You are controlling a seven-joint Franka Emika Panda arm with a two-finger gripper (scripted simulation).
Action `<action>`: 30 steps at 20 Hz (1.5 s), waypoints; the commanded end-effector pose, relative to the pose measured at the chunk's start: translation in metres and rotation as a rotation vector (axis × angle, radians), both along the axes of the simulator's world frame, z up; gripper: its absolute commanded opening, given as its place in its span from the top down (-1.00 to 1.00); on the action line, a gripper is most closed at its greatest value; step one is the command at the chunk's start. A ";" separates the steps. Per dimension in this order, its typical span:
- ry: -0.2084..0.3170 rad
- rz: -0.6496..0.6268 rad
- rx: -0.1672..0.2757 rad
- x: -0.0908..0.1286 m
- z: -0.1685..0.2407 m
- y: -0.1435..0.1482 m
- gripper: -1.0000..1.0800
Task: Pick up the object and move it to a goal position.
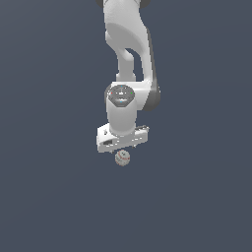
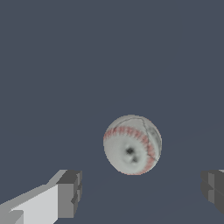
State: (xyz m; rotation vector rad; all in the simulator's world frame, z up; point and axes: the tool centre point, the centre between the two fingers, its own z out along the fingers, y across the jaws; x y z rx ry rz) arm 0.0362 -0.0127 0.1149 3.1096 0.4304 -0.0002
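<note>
The object is a small off-white ball (image 1: 122, 158) with red stitching and grey marks, like a baseball. In the exterior view it shows just below my white hand (image 1: 122, 138). In the wrist view the ball (image 2: 132, 145) lies ahead of the fingers, between their lines. My gripper (image 2: 142, 192) is open: one grey fingertip (image 2: 70, 194) and the other (image 2: 213, 189) stand wide apart, and neither touches the ball. The fingers are hidden under the hand in the exterior view.
A plain dark grey-blue surface (image 1: 49, 197) fills both views. The white arm (image 1: 128, 39) comes down from the top of the exterior view. No other object shows.
</note>
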 end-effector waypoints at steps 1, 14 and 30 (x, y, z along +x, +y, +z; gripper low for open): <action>0.000 0.031 0.001 0.004 -0.008 -0.001 -0.92; 0.001 0.060 0.002 0.007 -0.027 -0.003 -0.92; 0.000 0.065 0.002 0.007 -0.067 -0.003 1.00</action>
